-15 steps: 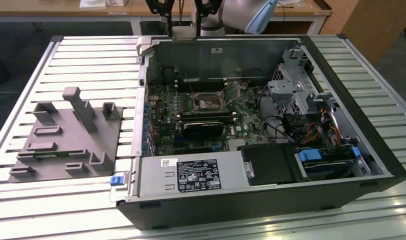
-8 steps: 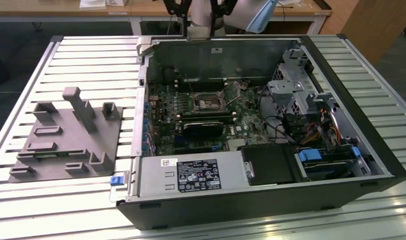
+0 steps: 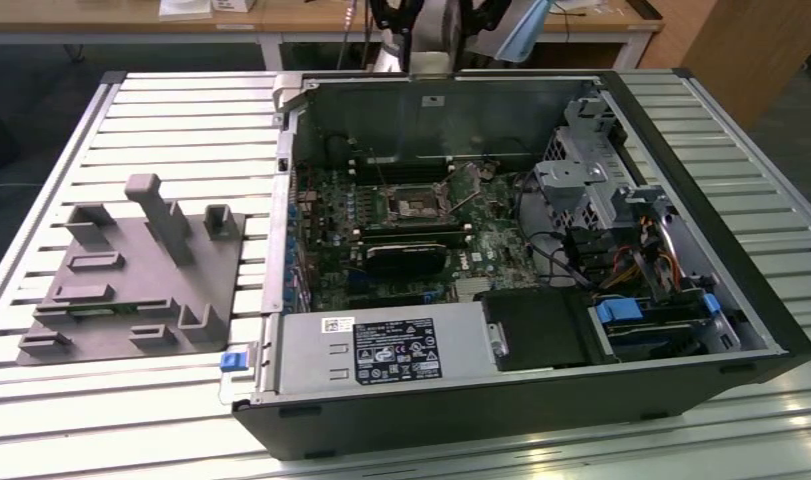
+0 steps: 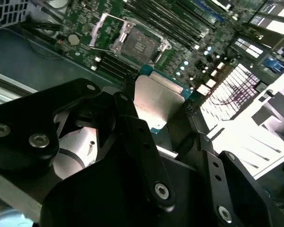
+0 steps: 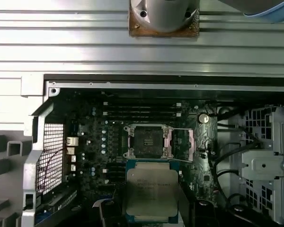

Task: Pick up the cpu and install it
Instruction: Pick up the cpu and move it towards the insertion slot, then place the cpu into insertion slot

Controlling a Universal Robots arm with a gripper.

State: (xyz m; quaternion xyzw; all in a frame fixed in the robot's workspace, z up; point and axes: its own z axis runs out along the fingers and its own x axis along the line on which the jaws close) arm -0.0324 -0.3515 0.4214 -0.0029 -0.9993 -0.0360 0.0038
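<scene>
The cpu [image 5: 151, 191], a flat square chip with a silver-grey top, hangs above the motherboard. My gripper [image 5: 151, 213] is shut on it, and dark fingers [image 5: 109, 213] show at its sides. In the second wrist view the cpu [image 4: 157, 100] sits between the black fingers [image 4: 132, 125] of the gripper [image 4: 157, 116]. Just beyond the chip lies the open socket [image 5: 148, 142], with its metal frame [image 5: 182, 144] flipped aside. The socket [image 4: 139, 45] has nothing in it. In the exterior view the socket [image 3: 416, 207] lies mid-board inside the open computer case [image 3: 512, 410].
A grey fixture plate [image 3: 125, 280] with upright posts lies on the slatted table at the exterior view's left. Inside the case are a black card [image 3: 405, 258], memory slots [image 5: 142, 111], cables [image 3: 565, 260], a drive cage [image 3: 579, 185] and the power supply [image 3: 378, 350].
</scene>
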